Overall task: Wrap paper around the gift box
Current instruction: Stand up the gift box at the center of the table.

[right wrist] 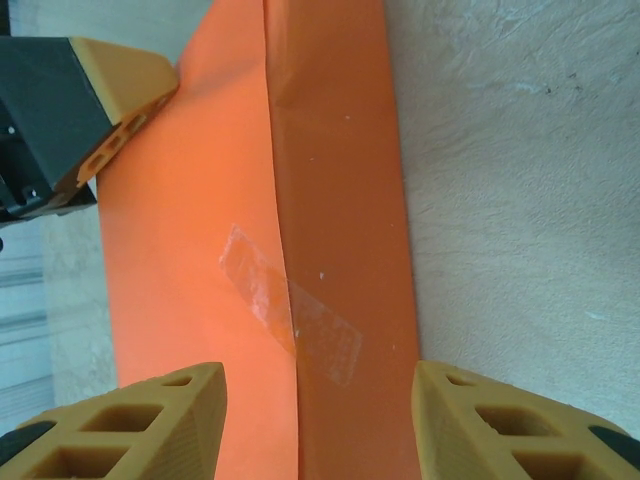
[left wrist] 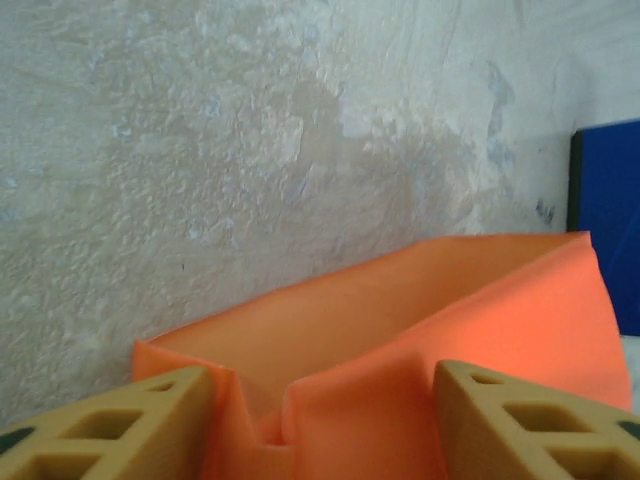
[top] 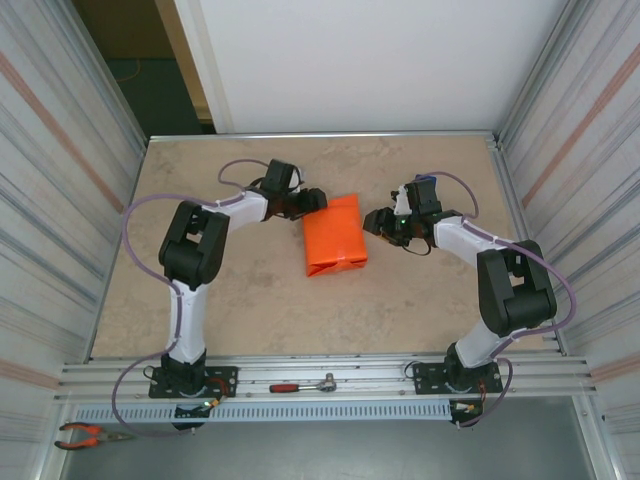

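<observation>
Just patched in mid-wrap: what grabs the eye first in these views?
The bright orange paper, already folded into a parcel at the centre of the table, dominates. The left gripper sits at its far left corner and the right gripper just off its right edge. On the right wrist camera, a clear tape strip crosses the seam.

You had the paper (top: 333,235) folded into a compact, bright orange parcel, lying flat and slightly askew near the middle of the table (top: 250,300). One flap overlapped along a lengthwise seam, and one end gaped open in creased folds. The gift box was hidden, probably inside.
</observation>
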